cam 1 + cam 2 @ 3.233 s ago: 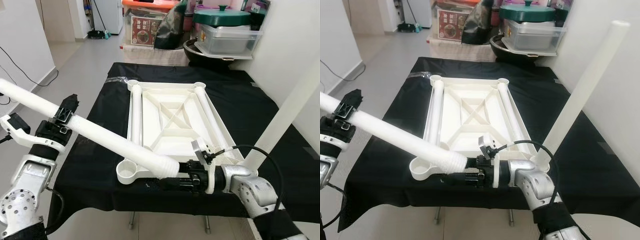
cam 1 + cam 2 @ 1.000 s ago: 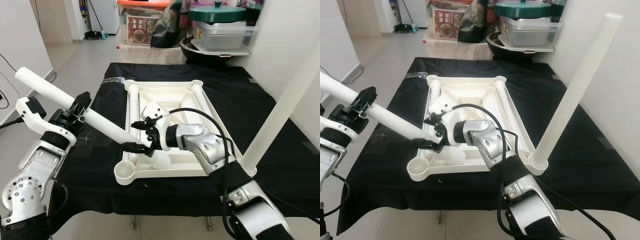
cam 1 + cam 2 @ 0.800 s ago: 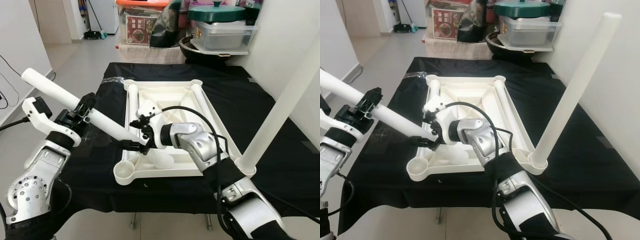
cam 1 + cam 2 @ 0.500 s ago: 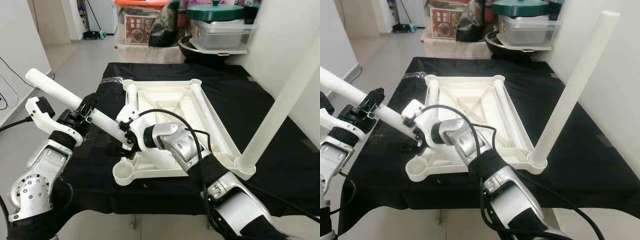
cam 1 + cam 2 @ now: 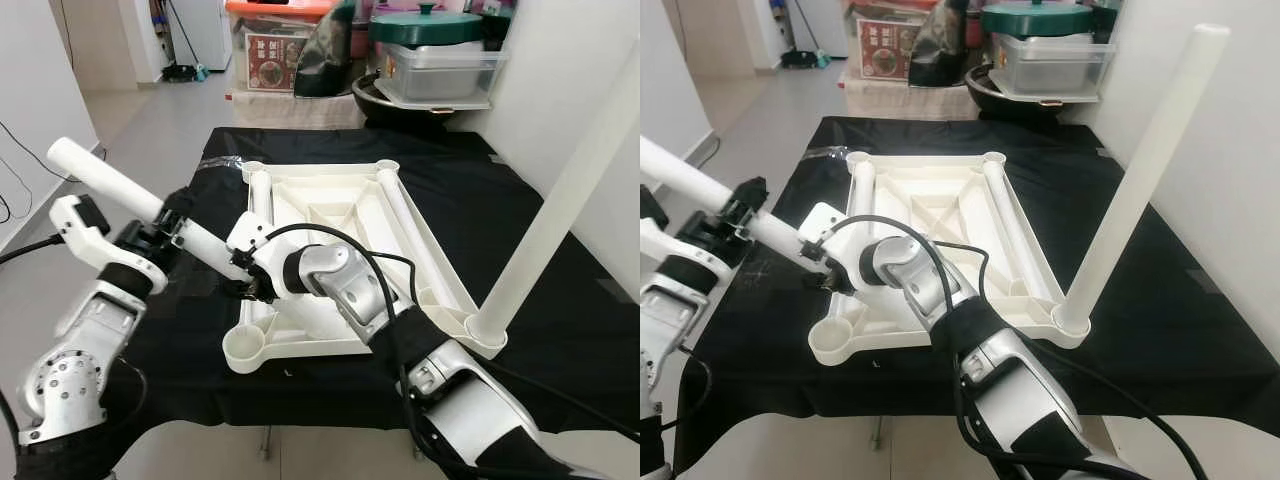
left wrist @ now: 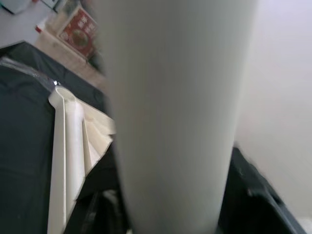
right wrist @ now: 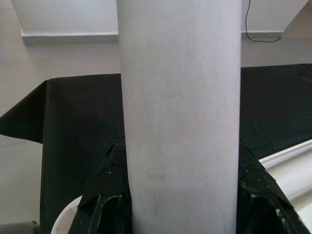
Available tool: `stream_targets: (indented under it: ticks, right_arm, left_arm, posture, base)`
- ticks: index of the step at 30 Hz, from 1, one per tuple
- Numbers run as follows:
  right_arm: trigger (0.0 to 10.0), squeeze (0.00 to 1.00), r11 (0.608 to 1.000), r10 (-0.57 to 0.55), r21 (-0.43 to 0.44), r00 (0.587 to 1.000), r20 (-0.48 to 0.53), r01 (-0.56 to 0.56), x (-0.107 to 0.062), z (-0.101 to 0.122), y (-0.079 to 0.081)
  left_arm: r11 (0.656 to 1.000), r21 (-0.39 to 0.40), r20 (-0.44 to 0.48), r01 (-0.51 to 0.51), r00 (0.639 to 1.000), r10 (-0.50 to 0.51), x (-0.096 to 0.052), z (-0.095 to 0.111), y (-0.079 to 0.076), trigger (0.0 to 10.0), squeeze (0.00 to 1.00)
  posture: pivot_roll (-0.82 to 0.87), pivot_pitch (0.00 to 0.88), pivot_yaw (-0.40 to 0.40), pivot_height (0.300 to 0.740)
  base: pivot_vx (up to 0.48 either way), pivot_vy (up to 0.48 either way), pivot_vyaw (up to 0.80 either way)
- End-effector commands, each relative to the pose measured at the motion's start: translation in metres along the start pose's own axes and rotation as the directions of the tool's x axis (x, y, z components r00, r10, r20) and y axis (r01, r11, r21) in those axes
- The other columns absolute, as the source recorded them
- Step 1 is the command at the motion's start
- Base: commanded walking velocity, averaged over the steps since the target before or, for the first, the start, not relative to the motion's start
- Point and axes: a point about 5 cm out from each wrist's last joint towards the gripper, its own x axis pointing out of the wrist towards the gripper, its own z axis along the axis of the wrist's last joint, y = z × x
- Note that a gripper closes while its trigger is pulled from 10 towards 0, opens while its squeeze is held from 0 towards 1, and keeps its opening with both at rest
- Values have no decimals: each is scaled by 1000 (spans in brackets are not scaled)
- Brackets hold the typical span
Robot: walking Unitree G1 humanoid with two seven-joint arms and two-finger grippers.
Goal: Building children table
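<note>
A long white plastic tube leg (image 5: 150,205) is held between both claws, slanting from high at 9 o'clock down toward the near-left corner of the upturned white plastic tabletop (image 5: 330,215), which lies on the black-draped counter (image 5: 520,215). The left claw (image 5: 168,228) is clamped round the leg about halfway along it; the right claw (image 5: 245,283) is closed further down it, short of the lower end, its silver arm reaching across the tabletop from 5 o'clock. Both wrist views look straight along the tube, with black fingers (image 7: 109,195) pressed to either side of it.

The empty round corner socket (image 5: 245,350) sits to the left of the leg's lower end, not yet engaged. At the 4 o'clock corner a second white tube leg (image 5: 560,195) already stands upright in its socket. Two more white tubes (image 5: 262,205) lie flat inside the tabletop along its long sides.

The leg looks light, hollow and stiff, so it should not bend, but its smooth round skin is likely to slip or roll in a two-finger grip. Two holds well apart, as here, suit it: one lower down the leg to steer, one mid-length to control tilt. The tabletop also seems light and may slide when the leg is pushed home.
</note>
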Motion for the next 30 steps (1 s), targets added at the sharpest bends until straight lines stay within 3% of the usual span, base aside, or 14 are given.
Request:
stream_targets:
  ticks: [1,3,10,11,12,15,21,24,28,30]
  right_arm:
    - [0,0,997,40,60,999,-22,-39,7,-9,8]
    - [0,0,998,32,61,999,-15,-31,4,-8,4]
    - [0,0,998,-9,63,1000,3,8,-10,-5,-12]
    - [0,0,997,-35,70,999,8,35,-18,-5,-21]
    - [0,0,996,-54,74,998,12,53,-24,-5,-27]
    - [0,0,979,-167,121,985,42,161,-51,0,-58]
    - [0,0,962,-235,154,970,62,223,-68,3,-74]
    - [0,0,921,-357,206,928,106,331,-100,11,-101]
    - [0,0,905,-394,227,910,127,360,-109,15,-108]
    - [0,0,857,-483,301,856,185,418,-130,28,-123]
  left_arm:
    - [999,25,-18,39,999,-38,2,-4,-8,10000,1000]
    - [998,52,-19,44,999,-43,3,-4,-10,10000,1000]
    - [996,29,23,83,996,-83,2,2,-16,10000,1000]
    - [996,19,25,90,996,-90,1,5,-16,10000,1000]
    - [995,11,25,95,995,-96,0,6,-16,10000,0]
    - [992,15,17,128,992,-128,-7,8,-17,10000,0]
    - [988,22,14,154,988,-155,-10,9,-20,10000,0]
    - [977,41,18,209,978,-210,-13,12,-29,10000,0]
    - [975,42,13,218,976,-219,-14,11,-30,10000,0]
    - [972,33,-24,232,973,-231,-17,5,-29,10000,0]
  posture:
    - [93,0,-27,740]
    - [93,0,-27,740]
    - [90,0,-27,740]
    - [88,0,-26,740]
    - [88,0,-26,740]
    - [84,0,-25,740]
    - [83,0,-25,740]
    - [87,0,-27,740]
    - [84,0,-22,740]
    - [83,0,-18,740]
  base:
    - [0,0,0]
    - [0,0,0]
    - [0,0,0]
    - [0,0,0]
    - [0,0,0]
    - [0,0,0]
    - [0,0,0]
    - [0,0,0]
    - [0,0,0]
    - [0,0,0]
